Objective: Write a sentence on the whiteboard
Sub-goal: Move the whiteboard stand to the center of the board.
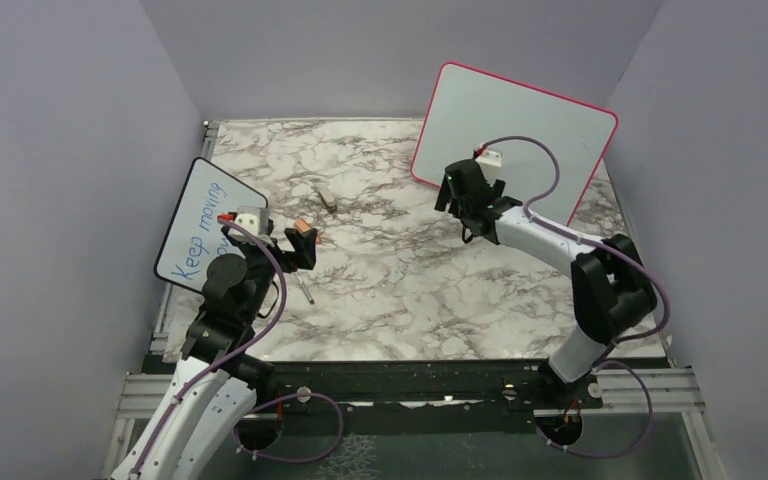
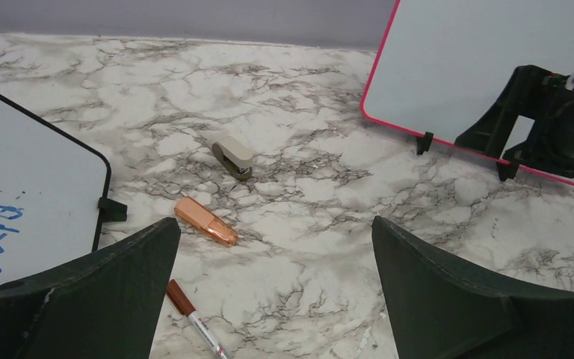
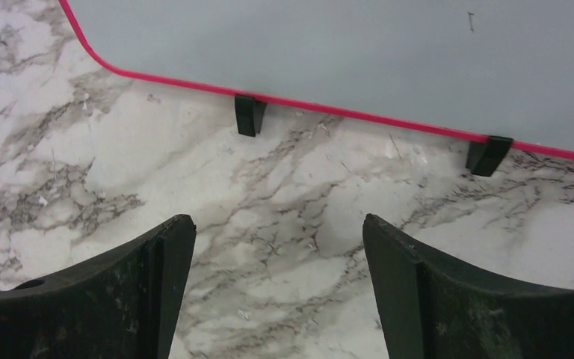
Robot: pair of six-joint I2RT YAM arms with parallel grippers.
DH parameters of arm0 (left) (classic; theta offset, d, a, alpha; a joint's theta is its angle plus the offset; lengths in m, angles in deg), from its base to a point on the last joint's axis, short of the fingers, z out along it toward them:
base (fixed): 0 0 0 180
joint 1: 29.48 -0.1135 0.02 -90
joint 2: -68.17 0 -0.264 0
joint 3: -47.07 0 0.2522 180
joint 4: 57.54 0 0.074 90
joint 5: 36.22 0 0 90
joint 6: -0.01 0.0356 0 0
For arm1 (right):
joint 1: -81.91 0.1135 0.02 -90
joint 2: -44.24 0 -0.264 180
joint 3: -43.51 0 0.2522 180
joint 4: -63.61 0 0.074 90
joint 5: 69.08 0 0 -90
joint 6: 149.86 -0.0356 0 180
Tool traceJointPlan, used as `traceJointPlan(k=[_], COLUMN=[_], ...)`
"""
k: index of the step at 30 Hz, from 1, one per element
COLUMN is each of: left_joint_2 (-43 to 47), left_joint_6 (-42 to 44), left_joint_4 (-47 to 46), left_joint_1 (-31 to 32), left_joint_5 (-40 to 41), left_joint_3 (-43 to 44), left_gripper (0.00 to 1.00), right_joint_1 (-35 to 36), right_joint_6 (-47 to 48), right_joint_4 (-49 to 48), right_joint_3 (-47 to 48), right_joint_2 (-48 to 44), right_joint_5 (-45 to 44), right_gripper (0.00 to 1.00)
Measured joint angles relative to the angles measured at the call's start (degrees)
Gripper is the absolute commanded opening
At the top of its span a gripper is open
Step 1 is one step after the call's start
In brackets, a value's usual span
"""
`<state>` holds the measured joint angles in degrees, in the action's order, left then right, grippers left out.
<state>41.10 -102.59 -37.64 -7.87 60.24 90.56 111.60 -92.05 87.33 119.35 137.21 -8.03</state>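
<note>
The whiteboard (image 1: 520,130) with the pink-red frame stands tilted at the back right on small black feet. Its face is blank and no red-brown sentence shows on it. It also shows in the left wrist view (image 2: 463,67) and the right wrist view (image 3: 344,52). A marker (image 2: 194,321) with a brown end lies on the marble table, just right of my left gripper's left finger; it also shows in the top view (image 1: 306,291). My left gripper (image 2: 276,224) (image 1: 295,250) is open and empty above the table. My right gripper (image 3: 278,221) (image 1: 463,205) is open and empty, close in front of the whiteboard's lower edge.
A smaller black-framed board (image 1: 205,225) with blue writing "Keep moving" stands at the left, also in the left wrist view (image 2: 22,202). An orange cap-like piece (image 2: 205,221) and a small beige object (image 2: 233,157) lie on the marble table (image 1: 410,290). Grey walls enclose the table.
</note>
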Motion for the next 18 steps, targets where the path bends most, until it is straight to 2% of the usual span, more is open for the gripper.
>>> traceJointPlan(k=[9,18], left_joint_2=[0.0,0.0], left_joint_6=[0.0,0.2], left_joint_4=[-0.2,-0.2], left_joint_1=[0.7,1.2], left_joint_5=[0.0,0.0], left_joint_3=[-0.3,-0.3], left_gripper=[0.99,0.99], right_joint_1=[1.0,1.5], right_joint_6=[-7.3,-10.1], right_joint_4=[0.4,1.0], right_joint_3=[10.5,17.3], right_joint_2=[14.8,23.7], right_joint_5=[-5.2,-9.4], right_gripper=[0.54,0.43])
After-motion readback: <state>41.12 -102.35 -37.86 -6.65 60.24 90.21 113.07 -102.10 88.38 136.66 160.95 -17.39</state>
